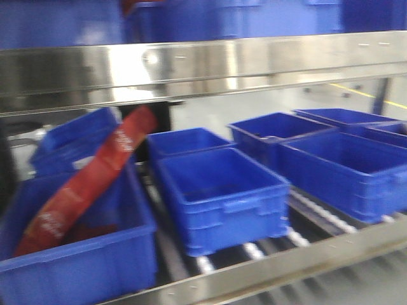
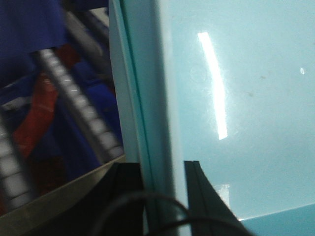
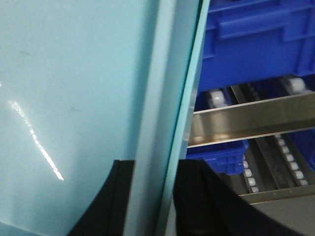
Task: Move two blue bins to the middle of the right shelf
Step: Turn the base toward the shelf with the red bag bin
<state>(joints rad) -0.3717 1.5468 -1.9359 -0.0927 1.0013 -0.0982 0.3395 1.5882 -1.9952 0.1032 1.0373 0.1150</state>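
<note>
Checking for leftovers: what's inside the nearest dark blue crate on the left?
A long red packet leans diagonally inside the dark blue crate. The crate's front wall hides the floor beneath it.

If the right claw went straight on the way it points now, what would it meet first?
The right claw is shut on the pale bin rim. Beyond its tips, right of the rim, probably the steel rail and a dark blue crate; depth is unclear.

Seven dark blue crates (image 1: 219, 194) on the roller shelf in the front view, one red packet (image 1: 82, 184) in the nearest crate, one pale blue bin (image 2: 236, 98) filling both wrist views
</note>
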